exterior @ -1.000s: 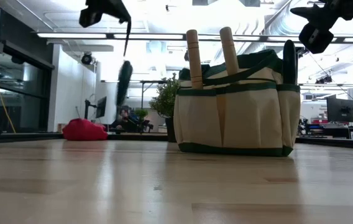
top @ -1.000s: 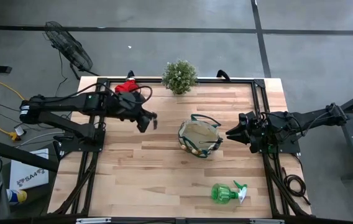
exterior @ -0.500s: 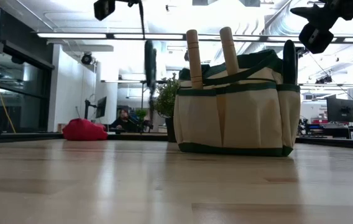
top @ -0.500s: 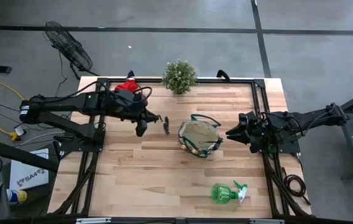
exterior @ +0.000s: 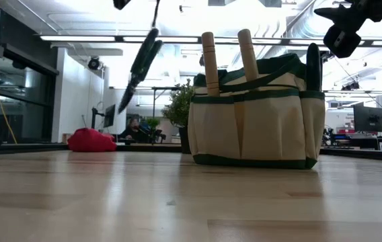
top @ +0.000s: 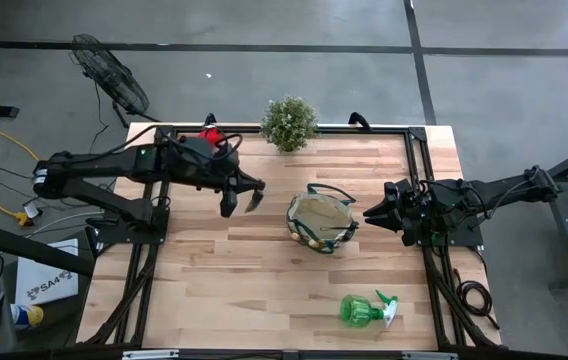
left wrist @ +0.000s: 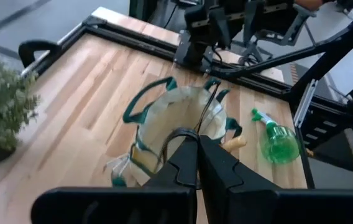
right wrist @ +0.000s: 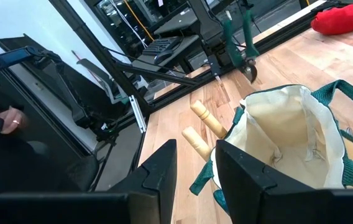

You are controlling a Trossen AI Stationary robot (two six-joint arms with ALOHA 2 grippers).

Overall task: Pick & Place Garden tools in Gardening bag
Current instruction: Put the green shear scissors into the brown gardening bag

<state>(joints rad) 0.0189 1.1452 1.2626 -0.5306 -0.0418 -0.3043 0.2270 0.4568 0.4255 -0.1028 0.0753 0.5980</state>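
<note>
From above, the left tool (top: 236,196) is clenched on the pruning shears (top: 253,199), which hang off its tip just short of the gardening bag (top: 321,221) on the pale plank surface (top: 264,280). The right tool (top: 374,212) sits on the bag's far side with its fingers parted and nothing between them. The spray bottle (top: 364,309) lies on the surface beyond the bag from the left tool, the red gloves (top: 209,136) lie behind that tool at the surface's edge, near the potted plant (top: 289,122), and a floor fan (top: 110,78) stands on the grey floor. Level with the surface, the shears dangle tilted in the air beside the upright bag, whose pocket holds two trowel handles (exterior: 210,64); the gloves rest far back, before a bright hall with ceiling light strips (exterior: 83,38). The left wrist view looks past its clamped fingers (left wrist: 217,167) into the open bag. The right wrist view shows its spread fingers (right wrist: 158,171) before the bag, the shears hanging beyond it.
</note>
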